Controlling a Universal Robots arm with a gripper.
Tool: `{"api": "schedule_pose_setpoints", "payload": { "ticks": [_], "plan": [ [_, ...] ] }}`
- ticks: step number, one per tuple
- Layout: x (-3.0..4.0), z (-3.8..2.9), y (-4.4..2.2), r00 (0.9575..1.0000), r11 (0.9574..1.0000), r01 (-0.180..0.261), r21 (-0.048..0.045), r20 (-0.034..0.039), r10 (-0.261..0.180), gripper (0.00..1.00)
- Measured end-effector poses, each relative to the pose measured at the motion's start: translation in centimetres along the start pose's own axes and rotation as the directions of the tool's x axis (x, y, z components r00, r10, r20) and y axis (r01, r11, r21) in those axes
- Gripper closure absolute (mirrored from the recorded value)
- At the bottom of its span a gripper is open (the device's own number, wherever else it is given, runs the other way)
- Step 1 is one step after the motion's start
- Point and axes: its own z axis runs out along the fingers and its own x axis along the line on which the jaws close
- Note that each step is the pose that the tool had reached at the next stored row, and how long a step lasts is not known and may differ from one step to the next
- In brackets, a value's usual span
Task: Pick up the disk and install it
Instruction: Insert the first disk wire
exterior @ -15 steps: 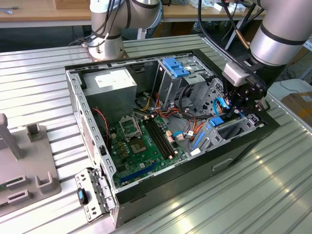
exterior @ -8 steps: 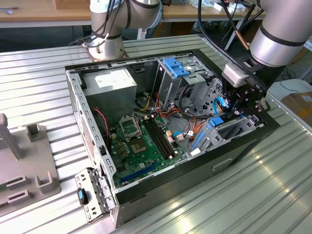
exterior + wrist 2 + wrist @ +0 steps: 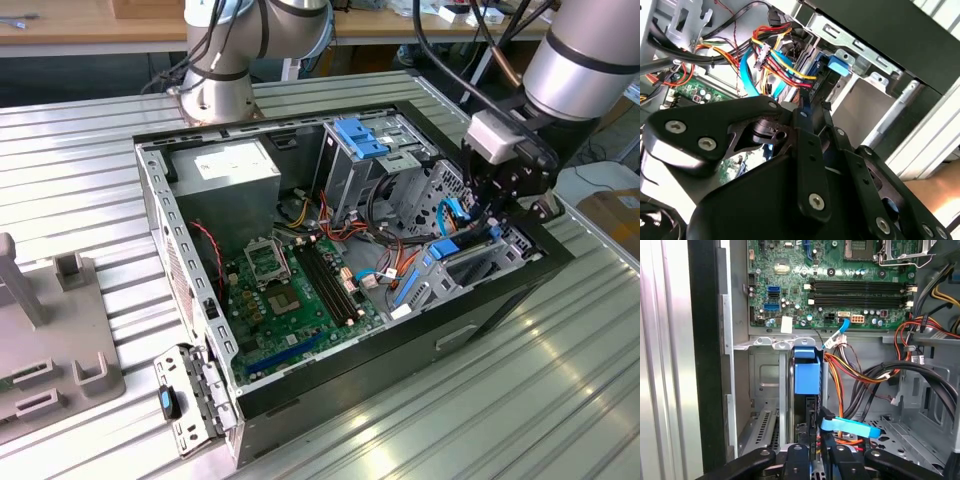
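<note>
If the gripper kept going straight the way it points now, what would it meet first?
Probably the disk itself. In the first wrist view the gripper points down into the case's drive bay, and the blue-framed disk stands on edge directly ahead between its fingers, likely already touching. Beyond that is the grey metal bay; depth is unclear.

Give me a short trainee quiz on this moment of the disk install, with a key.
1. True or false: the grey-metal disk in its bright blue plastic carrier frame lies flat on the ribbed table outside the case.
2. In the exterior view, where is the hand?
A. Over the green motherboard
B. At the metal drive bay at the exterior view's right end of the open black computer case
C. Over the grey fixture beside the case
3. In the first wrist view, what colour is the flat cable lying just beyond the hand?

Key: 1 false, the disk stands on edge in the drive bay; 2 B; 3 blue.
</note>
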Motion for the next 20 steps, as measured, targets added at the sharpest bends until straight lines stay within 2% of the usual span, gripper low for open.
{"api": "schedule_pose_setpoints", "payload": {
  "ticks": [5,9,13,18,20],
  "plan": [
    [0.00,-0.76,-0.12,1.0000,1.0000,0.000,0.0000,0.0001,0.000,0.76],
    [0.00,-1.07,-0.18,1.0000,1.0000,0.000,-0.0001,-0.0006,0.000,0.76],
    [0.01,-2.04,-0.30,1.0000,1.0000,-0.007,-0.0001,-0.0009,0.007,0.76],
    [0.01,-2.05,-0.30,0.9999,0.9999,-0.010,-0.0001,-0.0012,0.010,0.76],
    [0.00,-2.04,-0.36,0.9999,0.9999,-0.010,-0.0097,-0.0021,0.010,0.76]
  ]
}}
